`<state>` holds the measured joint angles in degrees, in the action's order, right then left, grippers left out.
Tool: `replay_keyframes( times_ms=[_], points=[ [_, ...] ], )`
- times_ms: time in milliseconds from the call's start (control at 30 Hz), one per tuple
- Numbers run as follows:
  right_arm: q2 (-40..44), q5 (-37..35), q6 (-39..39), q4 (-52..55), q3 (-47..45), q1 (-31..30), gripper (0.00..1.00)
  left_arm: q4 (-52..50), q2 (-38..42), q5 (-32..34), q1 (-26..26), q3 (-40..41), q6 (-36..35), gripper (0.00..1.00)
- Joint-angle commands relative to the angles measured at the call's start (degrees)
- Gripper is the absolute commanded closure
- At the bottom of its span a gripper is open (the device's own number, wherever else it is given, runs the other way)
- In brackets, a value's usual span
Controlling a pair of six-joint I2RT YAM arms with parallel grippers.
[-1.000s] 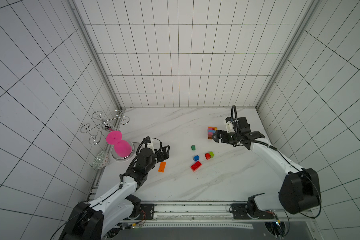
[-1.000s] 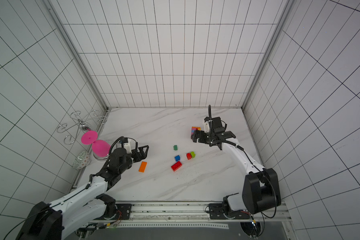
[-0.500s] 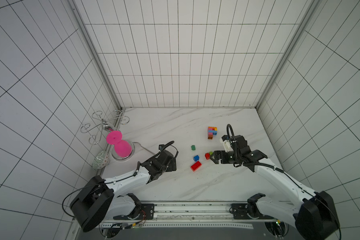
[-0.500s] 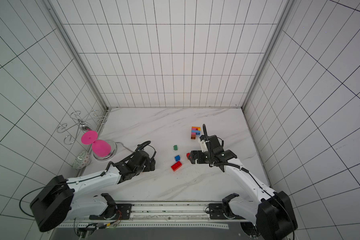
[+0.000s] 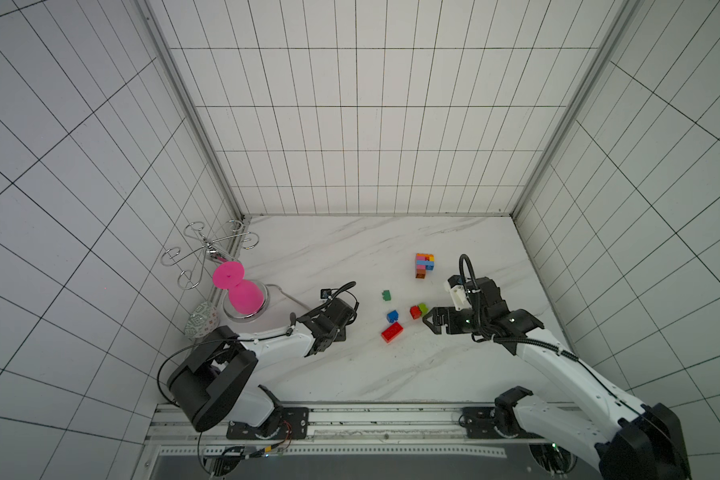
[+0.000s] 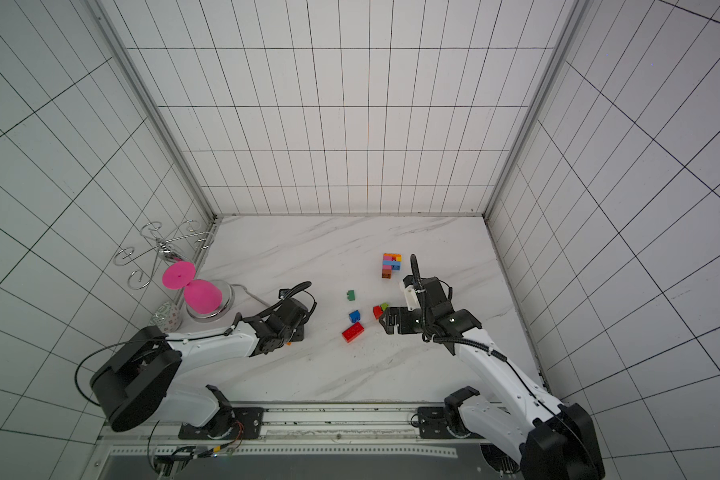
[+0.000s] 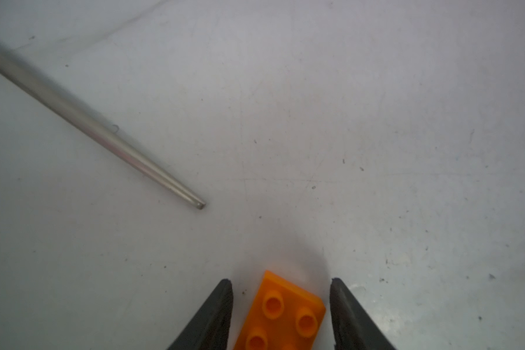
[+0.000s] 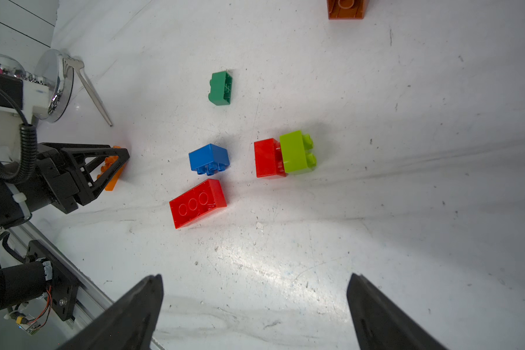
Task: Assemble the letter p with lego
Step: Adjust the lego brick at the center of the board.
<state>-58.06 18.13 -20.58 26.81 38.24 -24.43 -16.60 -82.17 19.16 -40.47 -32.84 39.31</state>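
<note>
Dropping low since a second ago, the left pincer (image 7: 281, 281) is narrowing from wide open and straddling the orange brick (image 7: 281, 315). A sliver of desk (image 7: 346, 151) is showing beside one finger, so it is not yet clamping. Having left the far stack (image 5: 425, 265), the right pincer (image 8: 255, 276) is gaping wide and empty just right of the touching red brick (image 5: 415, 312) and lime brick (image 5: 423, 308). Left of those, the blue brick (image 5: 393, 316), long red brick (image 5: 392, 332) and green brick (image 5: 386, 295) are lying loose. Far left, the pink cup (image 5: 238, 291) is sitting on a chrome dish (image 5: 263, 315).
</note>
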Motion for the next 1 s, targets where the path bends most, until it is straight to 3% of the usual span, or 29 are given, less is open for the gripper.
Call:
replay_keyframes(
  times_ms=[0,67,267,467,700,967],
  points=[
    [0.1,0.1,-0.5,0.4,-1.5,-0.4,0.02,0.4,-2.4,-3.0,-0.4,1.4,0.7,0.6],
    [-0.1,0.1,-0.7,0.2,-1.8,-0.4,0.01,1.4,-2.0,-4.0,-0.6,1.6,0.4,0.71],
    [-0.4,2.4,-1.2,-0.9,-2.0,-0.4,0.02,6.6,3.5,-13.0,-0.6,2.7,1.7,0.75],
    [-0.7,11.6,-4.3,-7.2,-3.6,-0.3,0.01,16.5,12.8,-25.6,-0.1,4.5,4.5,0.76],
    [-0.3,24.9,-16.0,-25.6,-7.7,-0.4,0.01,44.6,23.6,-42.0,4.0,13.1,14.4,0.77],
    [-2.9,33.1,-29.3,-49.1,-8.7,-4.5,0.03,69.0,23.6,-47.5,4.7,18.9,26.1,0.77]
  ],
)
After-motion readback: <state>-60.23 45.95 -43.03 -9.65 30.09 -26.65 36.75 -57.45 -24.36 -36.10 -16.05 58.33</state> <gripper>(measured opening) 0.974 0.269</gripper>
